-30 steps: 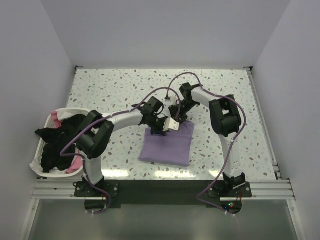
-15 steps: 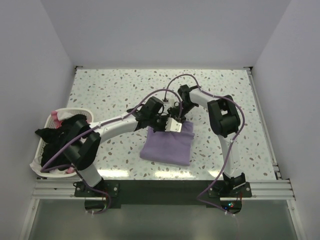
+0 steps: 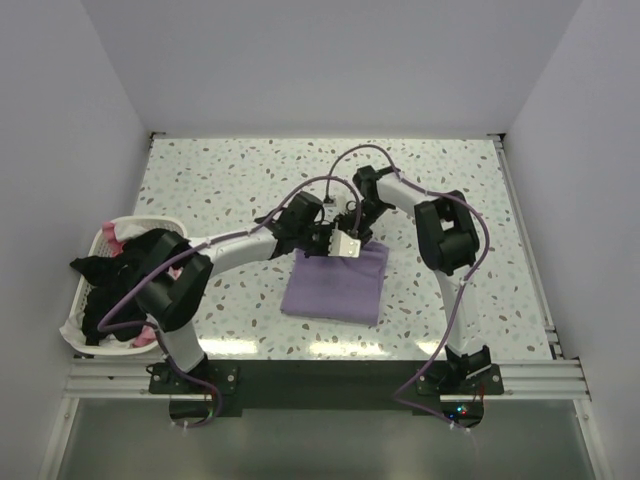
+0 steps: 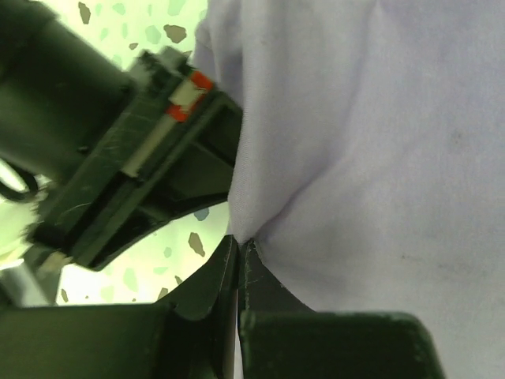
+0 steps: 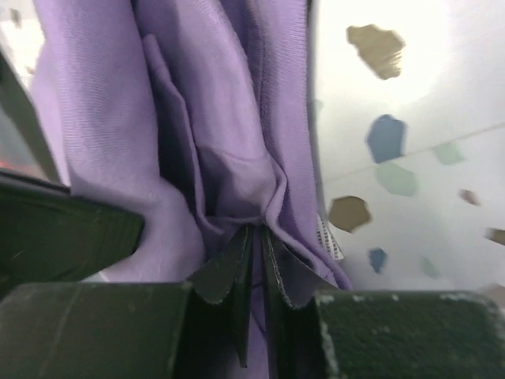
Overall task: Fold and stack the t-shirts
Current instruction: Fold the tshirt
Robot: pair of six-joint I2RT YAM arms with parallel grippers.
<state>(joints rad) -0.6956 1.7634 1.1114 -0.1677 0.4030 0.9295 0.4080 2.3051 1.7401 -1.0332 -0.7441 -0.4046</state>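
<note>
A lilac-purple t-shirt point(image 3: 335, 285) lies folded into a small rectangle at the middle of the table. My left gripper point(image 3: 322, 246) is shut on its far edge; the left wrist view shows the lilac cloth point(image 4: 379, 134) pinched between the closed jaws point(image 4: 239, 245). My right gripper point(image 3: 358, 236) is right beside it, shut on the same far edge; the right wrist view shows bunched purple cloth point(image 5: 229, 158) held in the jaws point(image 5: 256, 237). Black and pink shirts point(image 3: 120, 280) lie heaped in the basket at the left.
A white laundry basket point(image 3: 78, 318) stands at the table's left front edge. The speckled tabletop point(image 3: 230, 180) stretches behind the shirt. White walls close in the back and sides. A metal rail runs along the near edge.
My left gripper has shifted slightly towards the far side with the shirt's far edge held. The folded shirt has flattened and squared up a little.
</note>
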